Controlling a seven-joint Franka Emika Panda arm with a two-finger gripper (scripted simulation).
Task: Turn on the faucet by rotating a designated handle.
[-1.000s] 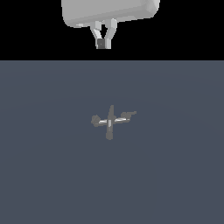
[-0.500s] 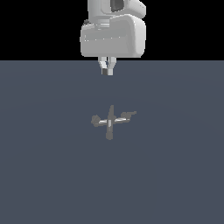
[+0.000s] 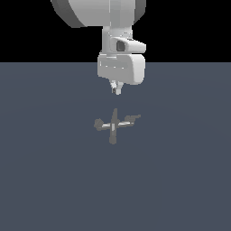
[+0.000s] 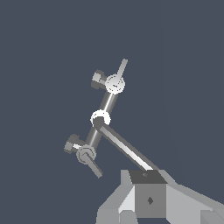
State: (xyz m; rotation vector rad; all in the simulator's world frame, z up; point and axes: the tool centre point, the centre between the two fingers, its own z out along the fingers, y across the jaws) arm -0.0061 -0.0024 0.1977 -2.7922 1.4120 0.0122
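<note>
The faucet (image 3: 113,126) is a small grey-tan cross standing on the dark floor, with an upright spout in the middle and pale metal arms. The handle (image 3: 133,118), ending in a thin straight lever bar, sits at the arm end on the exterior view's right. A rounder knob (image 3: 98,124) caps the opposite end. My gripper (image 3: 117,89) hangs above and behind the spout, apart from the faucet, shut with nothing in it. In the wrist view the faucet (image 4: 100,118) lies ahead of the gripper (image 4: 150,194), and the handle (image 4: 117,81) shows its long bar.
The faucet stands on a flat dark grey-blue floor (image 3: 54,180) under a black background. The large white arm body (image 3: 97,11) fills the upper middle of the exterior view.
The arm has come down toward the faucet, so more of it shows. The fingers, together a second ago, are still together. The faucet has not moved.
</note>
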